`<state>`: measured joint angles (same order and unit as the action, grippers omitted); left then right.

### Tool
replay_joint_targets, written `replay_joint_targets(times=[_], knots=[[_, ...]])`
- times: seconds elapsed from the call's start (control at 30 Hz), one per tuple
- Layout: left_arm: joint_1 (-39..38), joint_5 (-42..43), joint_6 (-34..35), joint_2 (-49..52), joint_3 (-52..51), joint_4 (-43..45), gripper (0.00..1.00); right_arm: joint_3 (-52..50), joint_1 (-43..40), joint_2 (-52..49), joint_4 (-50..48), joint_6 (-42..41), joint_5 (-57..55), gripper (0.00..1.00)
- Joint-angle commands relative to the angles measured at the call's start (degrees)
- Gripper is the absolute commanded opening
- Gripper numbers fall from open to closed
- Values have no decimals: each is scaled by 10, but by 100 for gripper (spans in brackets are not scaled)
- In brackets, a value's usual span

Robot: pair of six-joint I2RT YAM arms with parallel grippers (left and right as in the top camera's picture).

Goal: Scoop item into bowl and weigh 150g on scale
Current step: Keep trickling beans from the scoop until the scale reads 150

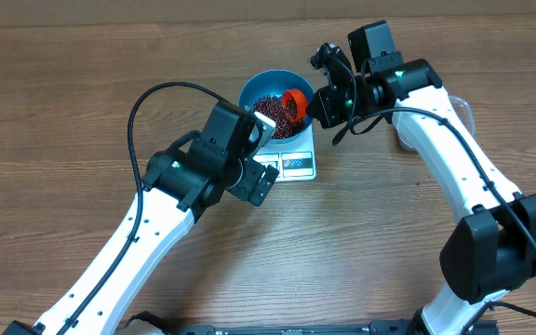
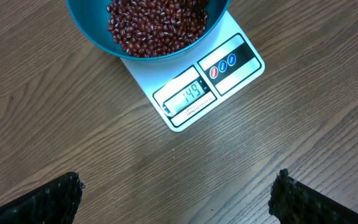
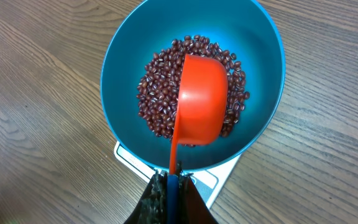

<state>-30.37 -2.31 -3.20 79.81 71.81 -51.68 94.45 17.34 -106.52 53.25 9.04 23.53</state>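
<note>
The blue bowl (image 1: 253, 90) stands on the white scale (image 1: 298, 164) with a heap of dark red-brown beans (image 1: 270, 109) inside. My right gripper (image 1: 321, 102) is shut on the handle of an orange scoop (image 3: 201, 99), which hangs over the beans (image 3: 157, 93) tipped on its side. In the right wrist view the right gripper (image 3: 171, 186) clamps the handle's blue end just outside the bowl's rim (image 3: 123, 68). My left gripper (image 2: 179, 199) is open over bare table, close in front of the scale (image 2: 229, 56), whose display reads 149. Nothing lies between its fingertips (image 2: 55, 202).
A clear plastic tub (image 1: 462, 112) sits at the right, partly hidden behind my right arm. The left arm's body lies across the table in front of the scale. The table is brown wood (image 1: 82, 84).
</note>
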Motion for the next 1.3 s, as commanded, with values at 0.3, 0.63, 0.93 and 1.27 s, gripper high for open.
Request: replay_joint_targets(times=[0.3,0.63,0.93,1.27], knots=[[0,4,-9,-12,3,1,100,16,0,1,3,2,6,4],[0,4,-9,-12,3,1,100,16,-1,1,3,10,18,4],[0,4,-9,-12,3,1,100,16,-1,1,2,10,18,4],[0,4,-9,-12,3,1,100,16,-1,1,3,10,18,4]])
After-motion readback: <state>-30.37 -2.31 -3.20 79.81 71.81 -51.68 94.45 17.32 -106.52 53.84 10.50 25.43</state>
